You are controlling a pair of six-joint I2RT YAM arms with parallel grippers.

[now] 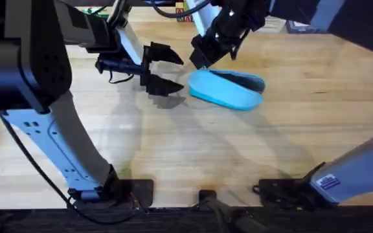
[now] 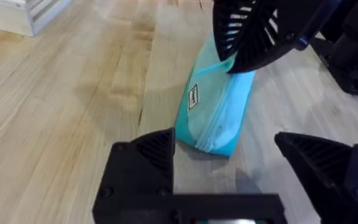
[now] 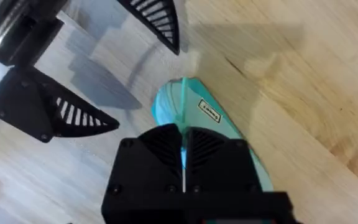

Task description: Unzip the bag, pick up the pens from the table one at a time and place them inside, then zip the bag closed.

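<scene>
The light blue bag (image 1: pixel 228 90) lies on the table (image 1: pixel 303 142), with dark lining showing along its far right side. My right gripper (image 1: pixel 201 61) is at the bag's left end. In the right wrist view that gripper (image 3: pixel 183 140) is shut on the zipper line of the bag (image 3: pixel 185 102). My left gripper (image 1: pixel 179 72) hovers open just left of the bag, pointing at it. In the left wrist view the bag (image 2: pixel 219 112) lies ahead between the open fingers (image 2: pixel 148 155), and the right gripper (image 2: pixel 241 53) is over its far part. The pens are out of view.
A white slatted object (image 2: pixel 17 12) stands on the table off to one side of the left gripper. Small coloured items (image 1: pixel 186 13) sit at the table's far edge. Bare wood stretches across the front and right of the table.
</scene>
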